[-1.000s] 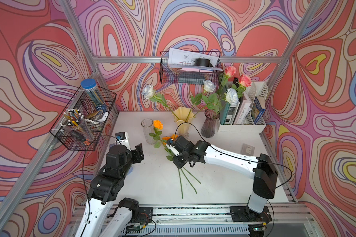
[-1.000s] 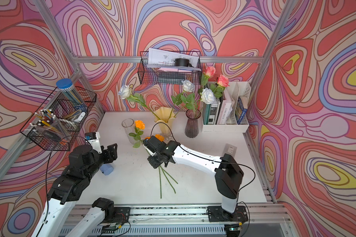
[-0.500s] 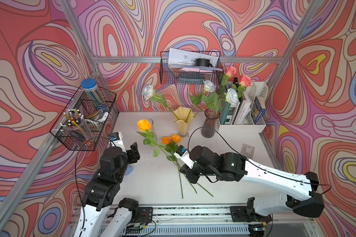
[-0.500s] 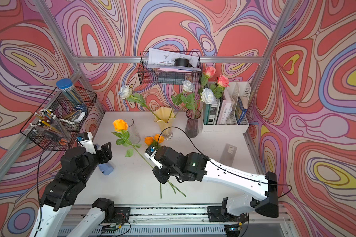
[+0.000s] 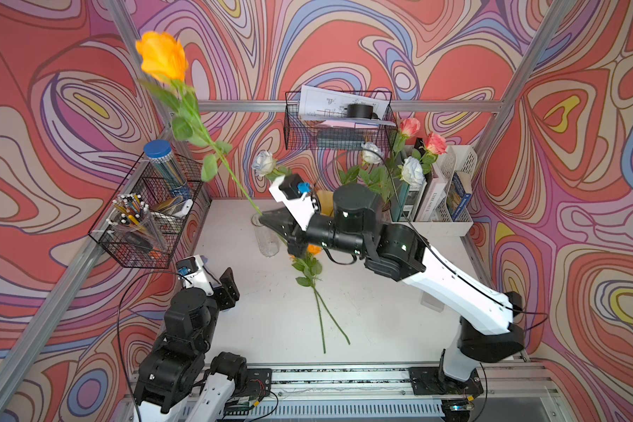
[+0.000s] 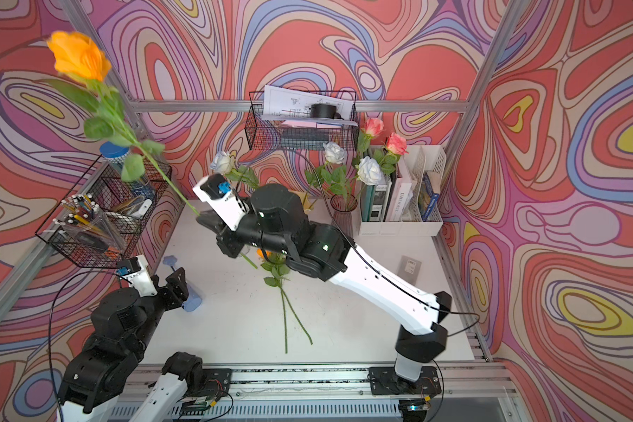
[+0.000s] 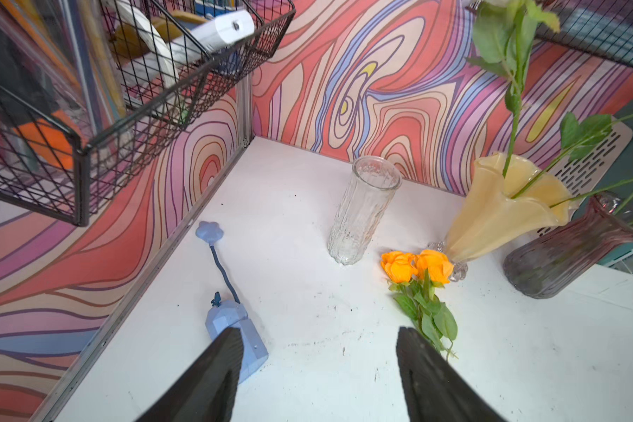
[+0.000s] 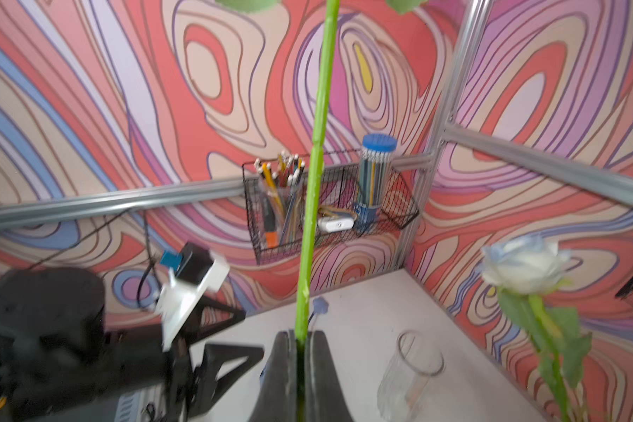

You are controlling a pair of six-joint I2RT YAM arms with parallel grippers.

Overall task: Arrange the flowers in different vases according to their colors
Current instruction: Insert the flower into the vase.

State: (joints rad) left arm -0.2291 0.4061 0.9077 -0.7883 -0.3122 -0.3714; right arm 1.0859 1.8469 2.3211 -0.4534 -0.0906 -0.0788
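Tabletop (image 5: 380,318), white and speckled, spreads beneath both sets of fingers. Above it the right gripper (image 8: 300,339) is raised. Its black fingers (image 8: 322,372) are pressed together on the green stem of a long leafy orange rose (image 5: 161,54). The stem runs up and away from the fingertips to a bloom high against the swirled wall. In a top view a short end of the stem pokes out behind the fingers. The left gripper (image 7: 317,339) hangs well above the table, its fingers (image 7: 212,376) spread wide with nothing between them.

Three vases stand beyond the left fingertips. The smoky purple ribbed glass vase (image 7: 563,252) is off to one side, and the creamy yellow ruffled-rim vase (image 7: 497,212) is just beside it. The clear textured glass cylinder vase (image 7: 366,208) stands apart, empty, ahead of the gap between the left fingers. It sits below and just beside the closed right fingers.

One blue-tinged white rose (image 5: 264,164) leans out of the yellow vase, near the right gripper. Two more white roses (image 5: 412,171) and two pink roses (image 5: 435,142) rise over the purple vase, well behind the right fingers. Which mouth each of these stems enters cannot be told.

Two orange roses (image 7: 417,270) lie flat just ahead of one left finger, their blooms at the yellow vase's foot. A small blue block toy with a cord and flower-shaped end (image 7: 234,329) lies on the table below the other left finger.
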